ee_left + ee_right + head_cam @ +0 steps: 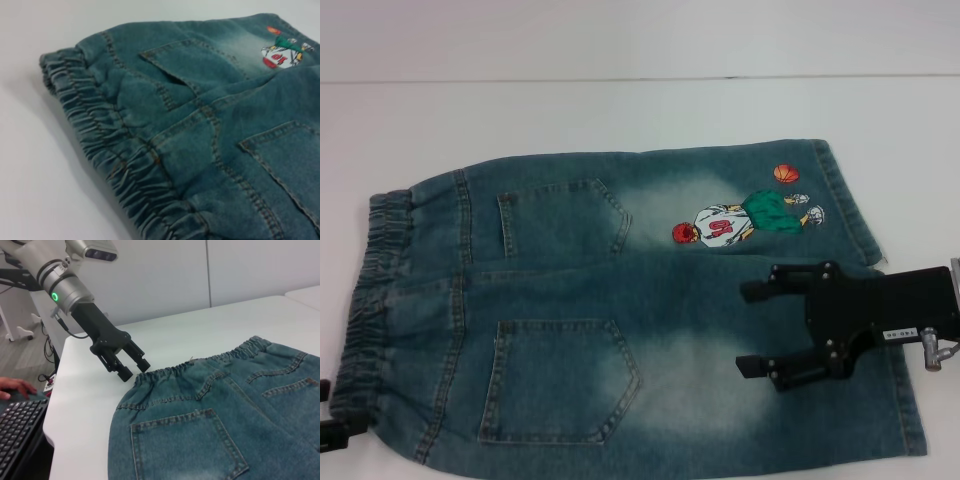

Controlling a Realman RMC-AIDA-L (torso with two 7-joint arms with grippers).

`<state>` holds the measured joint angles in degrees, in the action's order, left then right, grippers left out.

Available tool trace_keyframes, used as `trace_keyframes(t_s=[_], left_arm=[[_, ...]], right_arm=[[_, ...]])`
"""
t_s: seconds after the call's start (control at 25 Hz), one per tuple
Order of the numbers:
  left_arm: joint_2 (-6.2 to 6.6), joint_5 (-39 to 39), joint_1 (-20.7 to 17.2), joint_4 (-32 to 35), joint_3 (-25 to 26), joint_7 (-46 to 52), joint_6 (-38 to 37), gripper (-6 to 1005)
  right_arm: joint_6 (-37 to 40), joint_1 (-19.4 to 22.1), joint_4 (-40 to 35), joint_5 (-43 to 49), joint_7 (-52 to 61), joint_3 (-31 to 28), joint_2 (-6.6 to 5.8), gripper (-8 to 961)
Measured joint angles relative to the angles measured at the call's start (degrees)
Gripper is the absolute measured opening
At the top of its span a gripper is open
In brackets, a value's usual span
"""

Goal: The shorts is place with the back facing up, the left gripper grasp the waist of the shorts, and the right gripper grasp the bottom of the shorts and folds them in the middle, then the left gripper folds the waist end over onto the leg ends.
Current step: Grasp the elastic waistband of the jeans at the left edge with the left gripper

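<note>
on the white table [620, 110], faded denim shorts [620, 330] are laid flat, pockets up.
the right gripper [752, 330] is held agape over the leg ends; the left gripper [131, 369], widely parted and empty, is poised beside the puckered waist of the shorts [370, 300].

White table [165, 340], pale wall panels [160, 275], keyboard [20, 425] w/ hand [15, 387] nearby.

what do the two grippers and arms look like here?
Right gripper: black bolted flat plates, two fingers, small white label, silver fitting. Left gripper: black two-fingered claw, no label, on a silver-grey arm with a glowing green ring and a thin black cable.
</note>
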<state>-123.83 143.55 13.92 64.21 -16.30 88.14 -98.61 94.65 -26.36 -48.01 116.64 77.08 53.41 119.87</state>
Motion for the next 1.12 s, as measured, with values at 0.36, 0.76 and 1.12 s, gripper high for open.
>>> trace_keyframes(t_s=[0.36, 0.76, 1.12], left_arm=[[-0.09, 0.61, 0.44, -0.28, -0.37, 0.06, 2.77, 778], [-0.09, 1.91, 1.61, -1.15, -1.42, 0.63, 2.63, 775], [0.05, 2.64, 2.64, -2.16, -4.12, 0.82, 1.75, 734]], right_arm=[[-0.10, -0.03, 1.21, 0.00, 0.00, 0.14, 0.02, 927], [-0.17, 0.22, 1.28, -0.19, 0.50, 0.35, 0.09, 928], [-0.32, 0.57, 1.50, -0.17, 0.78, 0.16, 0.09, 927]])
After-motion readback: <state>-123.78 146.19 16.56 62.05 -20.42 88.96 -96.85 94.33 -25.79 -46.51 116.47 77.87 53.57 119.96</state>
